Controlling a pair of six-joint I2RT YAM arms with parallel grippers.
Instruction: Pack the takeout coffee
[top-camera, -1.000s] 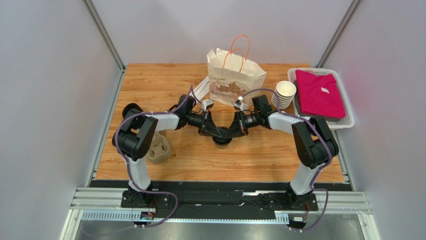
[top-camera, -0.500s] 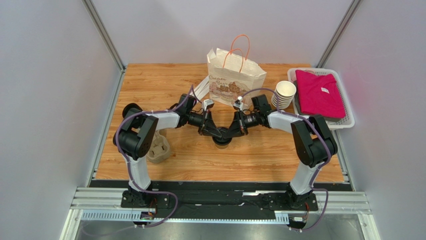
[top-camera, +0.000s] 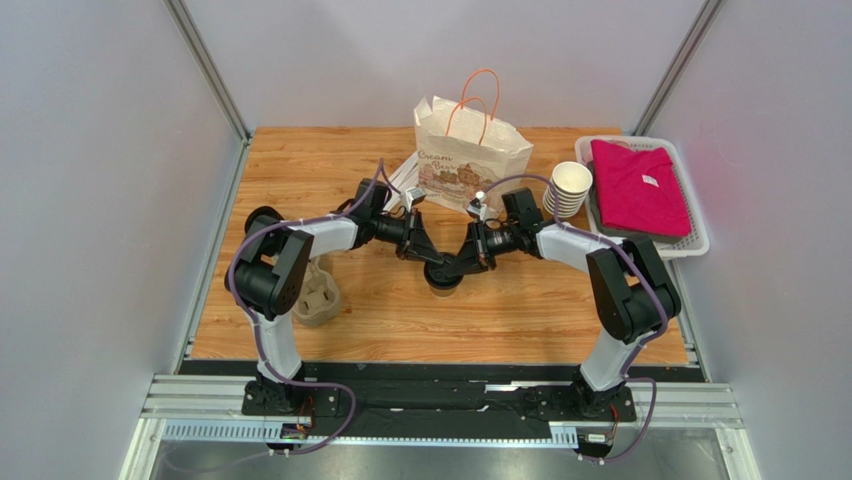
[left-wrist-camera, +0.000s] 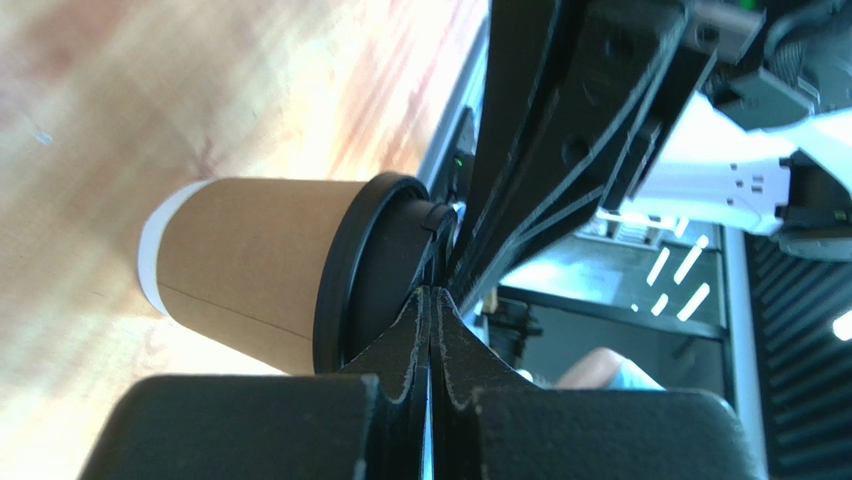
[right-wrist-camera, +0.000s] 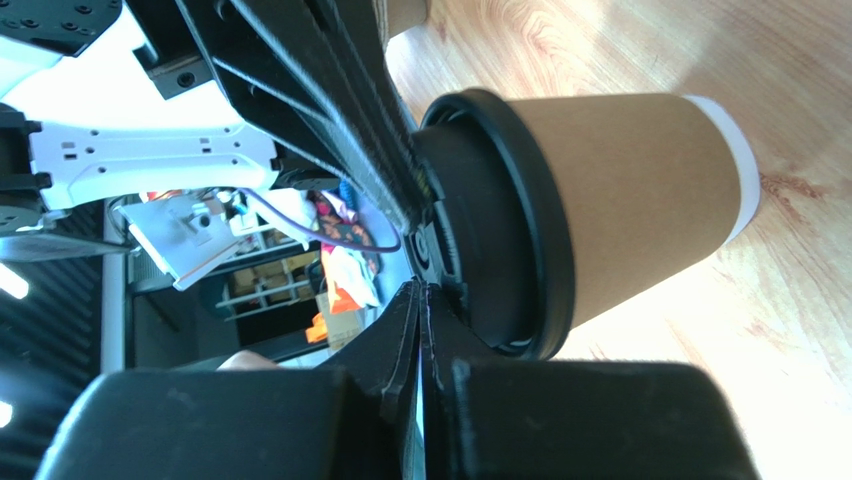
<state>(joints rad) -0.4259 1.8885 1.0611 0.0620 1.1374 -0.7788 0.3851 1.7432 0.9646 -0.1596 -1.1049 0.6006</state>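
The takeout coffee (top-camera: 443, 284), a tan paper cup (left-wrist-camera: 240, 265) with a black lid (left-wrist-camera: 375, 270), stands upright at the middle of the table. Both grippers meet over it from either side. My left gripper (top-camera: 436, 266) is shut with nothing between its fingers, its tip (left-wrist-camera: 431, 292) at the lid's top. My right gripper (top-camera: 453, 268) is also shut and empty, its tip (right-wrist-camera: 420, 288) against the lid (right-wrist-camera: 510, 220) from the other side. Each wrist view shows the other arm's fingers (left-wrist-camera: 560, 150) crossing just above the lid.
A white paper bag (top-camera: 470, 160) with orange handles stands behind the cup. A stack of lidless cups (top-camera: 568, 190) and a white basket (top-camera: 697, 243) holding a pink shirt are at the back right. A pulp cup tray (top-camera: 318, 295) lies at the front left.
My left arm has shifted only slightly towards the far side, its tip still at the lid's top. The right arm and the cup have hardly moved.
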